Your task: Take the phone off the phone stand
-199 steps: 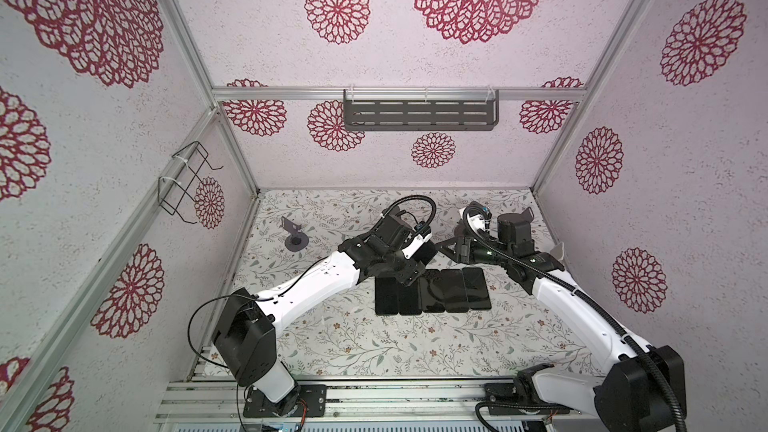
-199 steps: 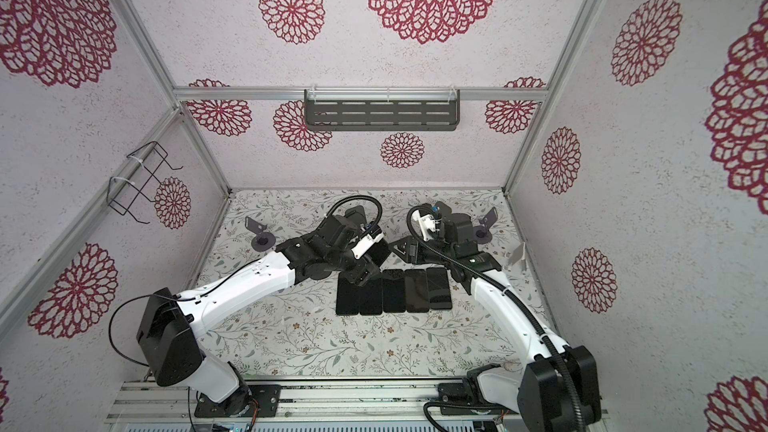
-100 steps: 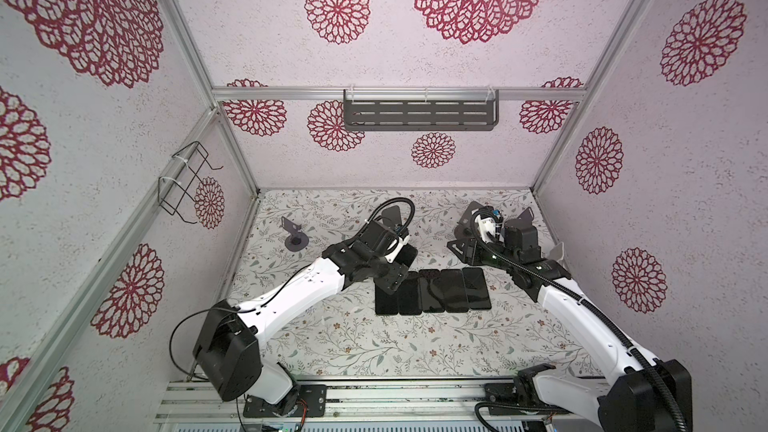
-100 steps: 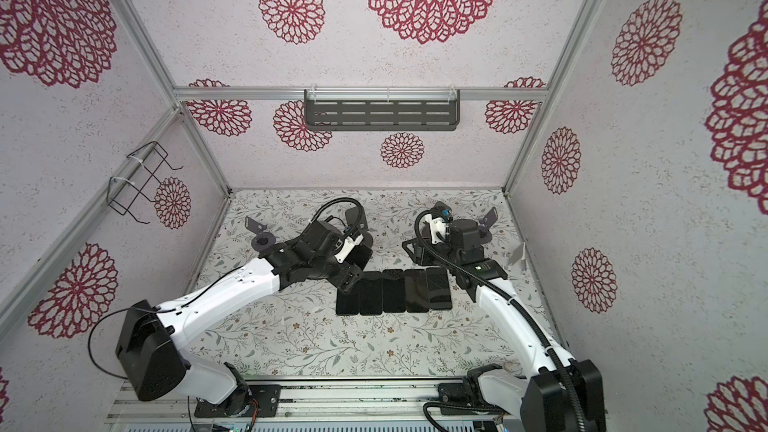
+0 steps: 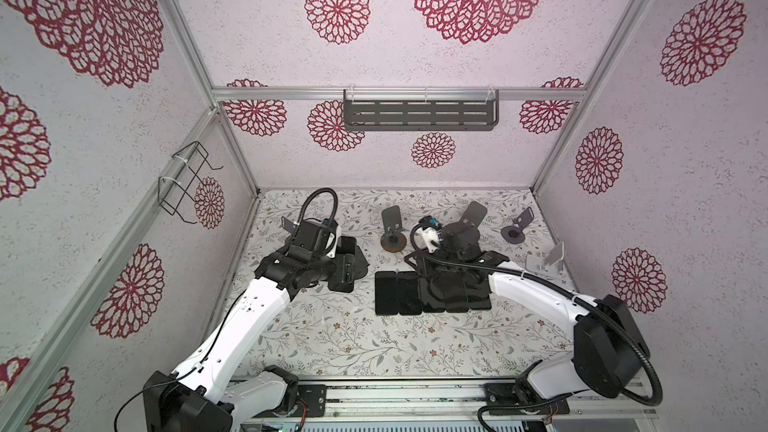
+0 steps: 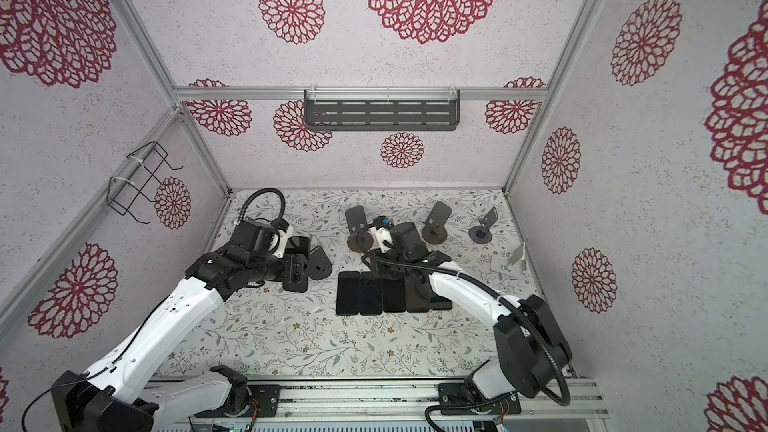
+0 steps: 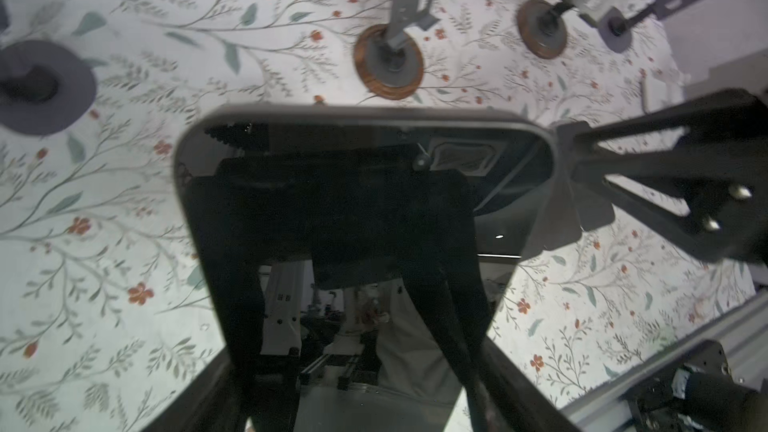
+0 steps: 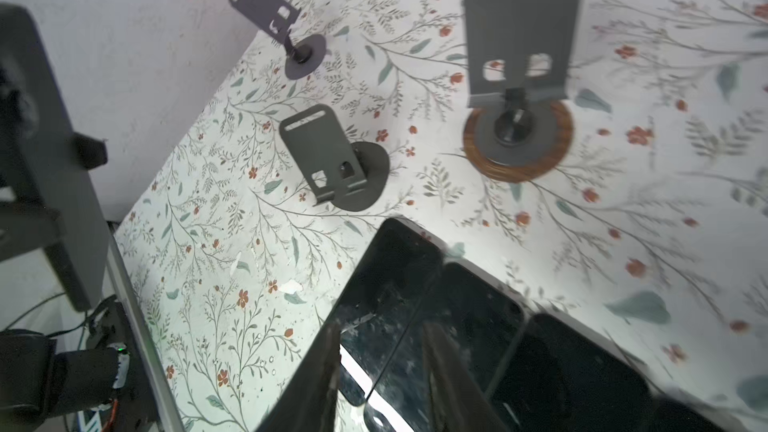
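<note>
My left gripper (image 7: 355, 347) is shut on a black phone (image 7: 365, 184), its jaws pressing the two long sides. The glossy screen faces the wrist camera and hangs above the floral table. In both top views this gripper (image 5: 347, 263) (image 6: 301, 261) sits left of centre, and the phone is hard to tell from its dark body. Right beside it stands a dark grey phone stand (image 6: 321, 263) (image 8: 328, 151), which is bare. My right gripper (image 8: 380, 334) (image 5: 415, 261) hovers with jaws apart over a row of several black phones (image 5: 399, 292) lying flat.
Bare stands line the back: two with wooden bases (image 5: 392, 241) (image 6: 434, 234), a purple-grey one (image 5: 513, 232), a silver one (image 5: 544, 261) and a small one by the left wall (image 8: 266, 6). A shelf (image 5: 419, 114) and a wire rack (image 5: 187, 182) hang on the walls.
My left gripper has swung left, away from the row of phones. My right gripper has moved left and forward over the back edge of the row.
</note>
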Tool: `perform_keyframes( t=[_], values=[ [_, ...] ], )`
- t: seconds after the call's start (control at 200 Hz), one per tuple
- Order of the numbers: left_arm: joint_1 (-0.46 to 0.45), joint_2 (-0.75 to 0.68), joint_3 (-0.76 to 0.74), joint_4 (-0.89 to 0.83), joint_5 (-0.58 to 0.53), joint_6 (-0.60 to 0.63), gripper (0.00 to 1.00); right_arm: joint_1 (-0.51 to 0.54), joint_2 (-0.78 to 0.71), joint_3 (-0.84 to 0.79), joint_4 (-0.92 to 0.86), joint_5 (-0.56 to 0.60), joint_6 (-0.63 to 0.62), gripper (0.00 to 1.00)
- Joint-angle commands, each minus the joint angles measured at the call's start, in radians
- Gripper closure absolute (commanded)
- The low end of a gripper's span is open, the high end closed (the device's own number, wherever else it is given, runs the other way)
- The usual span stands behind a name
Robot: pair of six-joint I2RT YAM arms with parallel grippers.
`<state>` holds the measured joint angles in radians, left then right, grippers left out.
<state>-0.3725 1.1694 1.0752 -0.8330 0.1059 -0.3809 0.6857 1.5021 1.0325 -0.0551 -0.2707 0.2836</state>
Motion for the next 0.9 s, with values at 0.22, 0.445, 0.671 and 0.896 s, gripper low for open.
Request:
perform_keyframes(
  t=[0.22,0.445,0.671,0.896],
  values=[
    [0.234,-0.024,-0.019,-0.066,0.081,-0.015,0.76,0.198,0.258,0.151,0.194,0.254,-0.118,0.46],
    [0.337,-0.023,-0.049,-0.053,0.135,0.003,0.78,0.231,0.403,0.268,0.247,0.339,-0.127,0.01],
    [0.372,-0.026,-0.083,-0.008,0.17,0.006,0.78,0.235,0.519,0.376,0.239,0.329,-0.129,0.01],
    [0.382,-0.03,-0.097,0.011,0.189,0.01,0.78,0.236,0.614,0.469,0.235,0.329,-0.133,0.01]
  ],
)
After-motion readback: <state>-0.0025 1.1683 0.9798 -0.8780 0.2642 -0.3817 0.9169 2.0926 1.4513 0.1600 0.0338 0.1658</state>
